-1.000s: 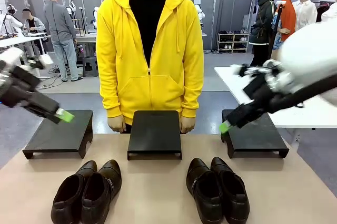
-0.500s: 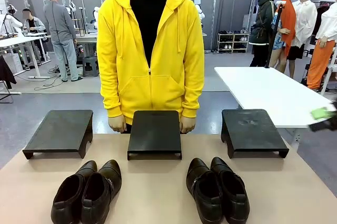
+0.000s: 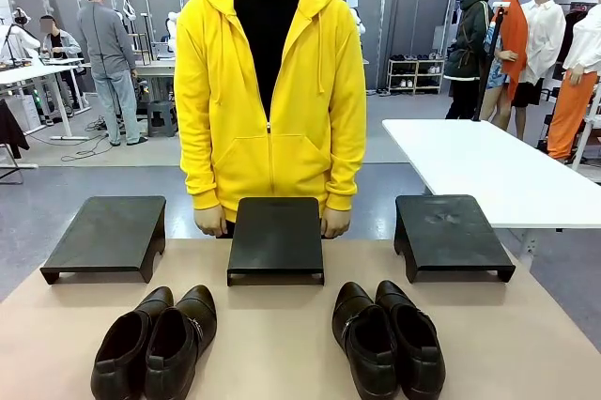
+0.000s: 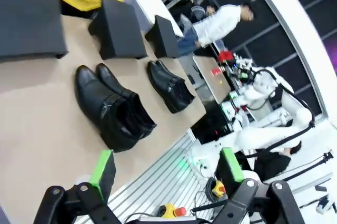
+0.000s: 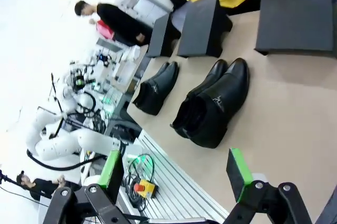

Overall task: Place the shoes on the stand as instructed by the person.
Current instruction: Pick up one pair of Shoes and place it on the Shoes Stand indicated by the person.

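Glossy black leather dress shoes, left pair (image 3: 155,342) and right pair (image 3: 388,336), sit on the tan bench (image 3: 272,344), off the low black stands (image 3: 276,236). Left wrist: left end effector (image 4: 168,166) spread, empty. Right wrist: right end effector (image 5: 176,171) spread too.

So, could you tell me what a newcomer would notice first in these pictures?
The person in the bright yellow zip-up hoodie stands at the table's far side, behind the middle of three low black stands. Nearer the robot lie two pairs of glossy black leather dress shoes, one left, one right, toes toward the stands.
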